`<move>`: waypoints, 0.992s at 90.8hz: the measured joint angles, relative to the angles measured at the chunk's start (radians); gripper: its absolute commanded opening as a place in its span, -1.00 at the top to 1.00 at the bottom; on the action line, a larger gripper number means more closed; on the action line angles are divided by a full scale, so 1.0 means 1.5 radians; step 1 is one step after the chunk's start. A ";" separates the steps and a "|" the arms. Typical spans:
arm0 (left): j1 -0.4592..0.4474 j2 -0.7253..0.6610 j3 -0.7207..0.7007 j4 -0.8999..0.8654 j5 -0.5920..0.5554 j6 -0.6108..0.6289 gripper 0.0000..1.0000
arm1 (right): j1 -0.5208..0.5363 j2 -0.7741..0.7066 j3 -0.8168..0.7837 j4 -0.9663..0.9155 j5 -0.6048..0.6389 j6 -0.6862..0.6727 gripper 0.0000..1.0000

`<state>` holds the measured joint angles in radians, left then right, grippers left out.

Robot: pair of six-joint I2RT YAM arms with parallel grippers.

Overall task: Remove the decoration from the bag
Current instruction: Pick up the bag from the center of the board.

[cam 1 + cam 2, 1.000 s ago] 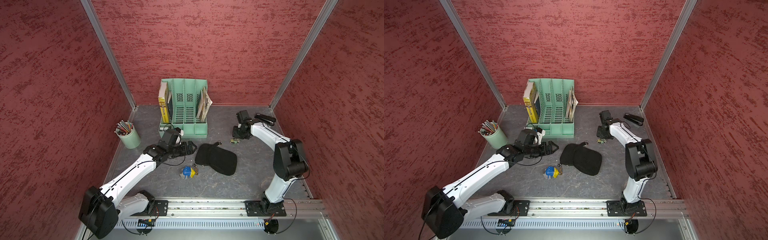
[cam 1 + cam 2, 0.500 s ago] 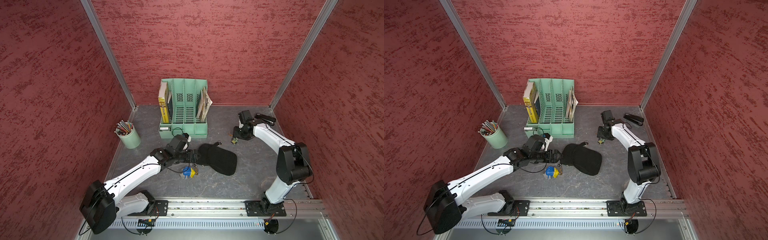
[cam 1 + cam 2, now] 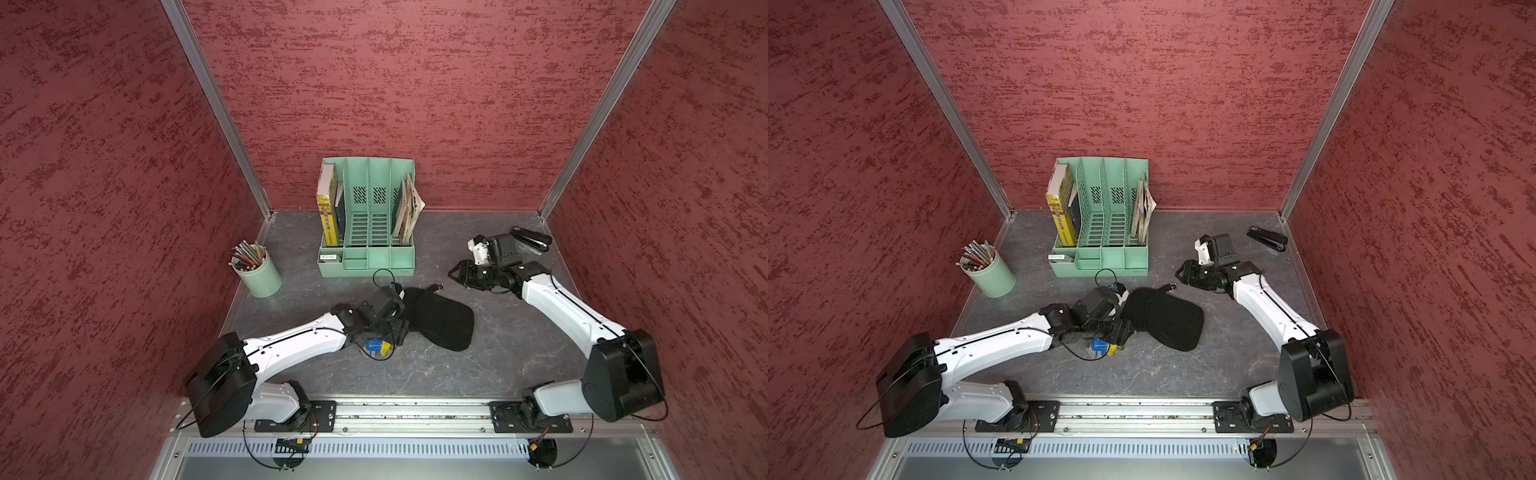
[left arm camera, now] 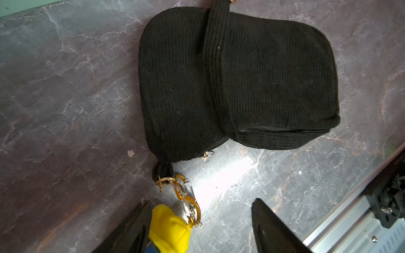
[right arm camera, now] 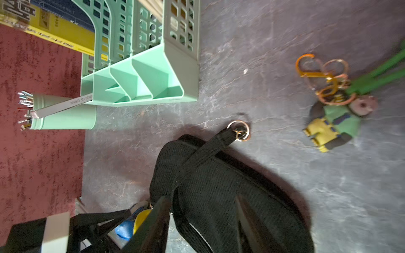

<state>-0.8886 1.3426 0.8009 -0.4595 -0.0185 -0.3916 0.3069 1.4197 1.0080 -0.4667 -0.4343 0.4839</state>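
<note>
Step in hand, judged: seizing the decoration. On the left gripper (image 4: 199, 202) the jaws stand apart, with the small yellow-and-blue plastic figure (image 4: 169, 227) below them on the table, unclamped. Its orange wire clasp (image 4: 186, 197) lies there too, hooked to the soft black ribbed fabric bag (image 4: 236, 83) just beyond the tips. On the right gripper (image 5: 201, 198) the jaws are apart and empty, with the bag ahead. Next, likely: clamp the figure, steady the bag, unhook the clasp.

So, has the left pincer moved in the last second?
Yes. The left pincer has come away from the green file organizer toward the near rail, down over the blue-and-yellow decoration beside the bag.
</note>
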 measured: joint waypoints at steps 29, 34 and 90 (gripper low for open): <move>0.017 0.075 0.002 0.063 -0.010 -0.003 -0.45 | 0.026 0.021 -0.030 0.063 -0.045 0.045 0.01; 0.021 0.101 0.007 0.078 -0.010 -0.009 -0.38 | 0.026 0.020 -0.032 0.072 -0.047 0.046 0.01; 0.014 0.182 0.112 0.107 0.002 -0.028 0.98 | 0.026 -0.041 -0.065 0.094 -0.048 0.019 0.24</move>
<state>-0.8677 1.6154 0.9695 -0.2996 -0.0151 -0.4343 0.3462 1.3575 0.9100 -0.3252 -0.5056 0.5117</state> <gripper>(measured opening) 0.078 0.393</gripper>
